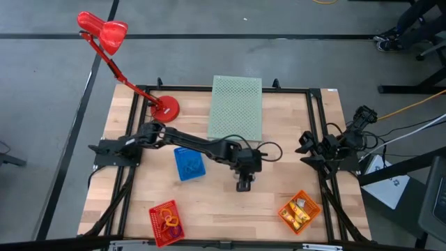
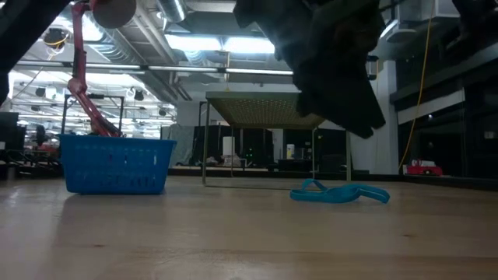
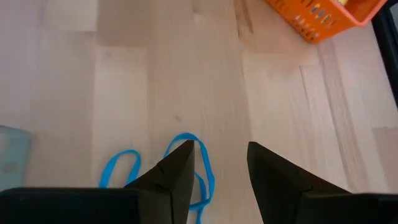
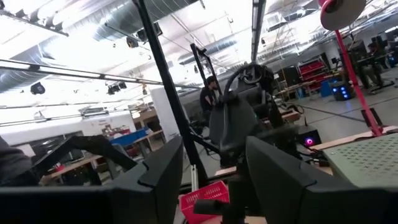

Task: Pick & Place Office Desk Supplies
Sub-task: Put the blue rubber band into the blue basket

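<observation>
A blue rubber band [image 3: 202, 171] lies flat in loops on the wooden table, also seen in the low view [image 2: 338, 193]. My left gripper [image 3: 221, 158] hangs open above it near the table's middle [image 1: 243, 185], fingers pointing down; one finger hides part of the loop. In the low view the gripper's dark body is clear of the band. The red basket [image 1: 166, 222] holds coloured loops, the orange basket [image 1: 299, 211] yellow pieces. My right gripper [image 4: 208, 168] waits open at the table's right edge [image 1: 322, 148].
A blue basket [image 1: 189, 164] stands left of my left gripper. The pale green perforated box [image 1: 236, 108] lies toward the far edge, and a red desk lamp's base [image 1: 166, 107] is at the far left. Bare wood lies between the red and orange baskets along the near edge.
</observation>
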Robot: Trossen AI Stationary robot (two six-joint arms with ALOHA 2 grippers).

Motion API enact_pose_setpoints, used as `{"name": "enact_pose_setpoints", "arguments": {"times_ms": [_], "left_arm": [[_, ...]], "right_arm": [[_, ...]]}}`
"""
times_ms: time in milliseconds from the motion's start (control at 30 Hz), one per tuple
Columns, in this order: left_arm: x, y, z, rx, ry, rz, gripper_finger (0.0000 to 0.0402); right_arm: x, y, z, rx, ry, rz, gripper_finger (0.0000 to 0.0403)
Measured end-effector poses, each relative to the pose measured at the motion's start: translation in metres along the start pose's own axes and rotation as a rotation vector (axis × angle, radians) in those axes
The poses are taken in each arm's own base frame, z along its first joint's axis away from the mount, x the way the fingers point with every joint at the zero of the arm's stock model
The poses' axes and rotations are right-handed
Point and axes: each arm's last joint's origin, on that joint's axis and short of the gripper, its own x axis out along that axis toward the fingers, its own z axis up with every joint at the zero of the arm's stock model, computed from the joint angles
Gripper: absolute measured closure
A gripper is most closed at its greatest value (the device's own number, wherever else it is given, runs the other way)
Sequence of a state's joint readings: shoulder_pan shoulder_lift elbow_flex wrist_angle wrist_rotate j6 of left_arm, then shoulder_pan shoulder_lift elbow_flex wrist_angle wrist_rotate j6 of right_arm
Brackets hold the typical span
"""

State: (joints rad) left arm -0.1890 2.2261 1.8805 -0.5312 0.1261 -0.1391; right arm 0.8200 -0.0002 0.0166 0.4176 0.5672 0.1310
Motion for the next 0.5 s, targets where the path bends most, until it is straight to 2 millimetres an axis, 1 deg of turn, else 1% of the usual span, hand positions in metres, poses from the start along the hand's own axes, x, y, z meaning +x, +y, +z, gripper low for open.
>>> {"name": "enact_pose_setpoints", "arguments": {"times_ms": [400,500], "left_arm": [[0.036,-0.007,-0.023,-0.046,0.110,-0.015,0.0259],[0.037,-0.009,-0.024,-0.045,0.113,-0.013,0.0259]], "right_arm": [[0.000,0.000,-0.001,-0.008,0.005,-0.002,0.0224],[0.000,0.000,-0.001,-0.008,0.005,-0.002,0.0224]]}}
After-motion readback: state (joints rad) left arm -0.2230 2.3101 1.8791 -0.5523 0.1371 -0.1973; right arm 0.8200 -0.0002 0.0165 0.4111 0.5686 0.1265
